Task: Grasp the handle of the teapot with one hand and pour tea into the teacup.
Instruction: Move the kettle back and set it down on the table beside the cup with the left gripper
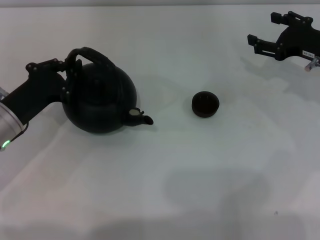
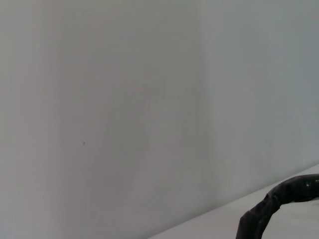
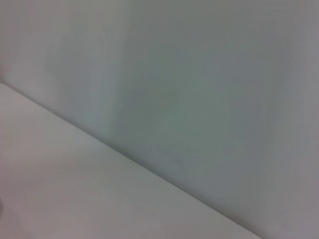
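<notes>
While left gripper [image 1: 70,67] sits clenched on handle [image 1: 90,54] at its rear end, teapot [image 1: 100,100] rests on white table [image 1: 200,175], tilted, spout toward teacup [image 1: 205,104]. Left wrist view: only wrapped handle arc [image 2: 279,199] against table and wall. Teacup: well apart from teapot, off spout side, upright. Right gripper [image 1: 265,42]: far beyond teacup, fingers spread, holding nothing.

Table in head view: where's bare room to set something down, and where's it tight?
Free: the whole near strip of the table in front of the teapot and teacup; the gap between spout and cup; the patch past the cup, nearer than the right gripper. Crowded: the left side, where the left gripper is at the handle.
</notes>
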You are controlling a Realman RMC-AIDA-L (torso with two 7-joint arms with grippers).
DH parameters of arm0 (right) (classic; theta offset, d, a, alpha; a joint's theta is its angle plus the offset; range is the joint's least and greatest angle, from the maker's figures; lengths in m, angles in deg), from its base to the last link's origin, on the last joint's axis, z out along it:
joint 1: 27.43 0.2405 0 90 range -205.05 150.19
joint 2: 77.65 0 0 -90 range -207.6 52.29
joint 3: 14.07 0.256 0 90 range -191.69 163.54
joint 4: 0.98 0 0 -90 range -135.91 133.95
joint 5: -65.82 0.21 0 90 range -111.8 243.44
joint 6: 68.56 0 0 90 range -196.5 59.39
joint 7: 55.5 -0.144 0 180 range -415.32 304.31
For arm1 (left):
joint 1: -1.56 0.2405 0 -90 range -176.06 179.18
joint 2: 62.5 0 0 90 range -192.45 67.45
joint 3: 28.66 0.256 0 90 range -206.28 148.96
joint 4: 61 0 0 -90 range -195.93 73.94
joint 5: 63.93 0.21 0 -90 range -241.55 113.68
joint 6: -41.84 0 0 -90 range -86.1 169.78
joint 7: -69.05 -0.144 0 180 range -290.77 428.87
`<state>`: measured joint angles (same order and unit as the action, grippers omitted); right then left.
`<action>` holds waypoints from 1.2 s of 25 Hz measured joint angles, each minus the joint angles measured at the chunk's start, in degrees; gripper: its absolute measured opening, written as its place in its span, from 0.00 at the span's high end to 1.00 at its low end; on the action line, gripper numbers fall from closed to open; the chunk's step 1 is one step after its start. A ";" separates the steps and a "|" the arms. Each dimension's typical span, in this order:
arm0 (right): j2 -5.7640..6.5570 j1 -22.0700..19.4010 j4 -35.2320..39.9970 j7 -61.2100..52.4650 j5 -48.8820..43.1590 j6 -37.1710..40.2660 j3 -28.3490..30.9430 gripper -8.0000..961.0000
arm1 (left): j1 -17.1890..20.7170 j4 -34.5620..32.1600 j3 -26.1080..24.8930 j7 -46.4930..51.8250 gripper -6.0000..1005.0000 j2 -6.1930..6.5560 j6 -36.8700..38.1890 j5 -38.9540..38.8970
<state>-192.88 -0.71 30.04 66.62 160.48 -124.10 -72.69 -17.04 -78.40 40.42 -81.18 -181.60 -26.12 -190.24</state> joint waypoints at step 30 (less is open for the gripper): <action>-0.09 0.35 -0.62 -0.01 0.00 0.00 -0.07 0.10 | -0.46 0.53 0.01 -1.27 0.69 0.01 1.17 -0.34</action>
<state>-192.97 -0.36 29.43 66.61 160.47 -124.10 -72.77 -17.50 -77.87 40.43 -82.45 -181.59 -24.96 -190.57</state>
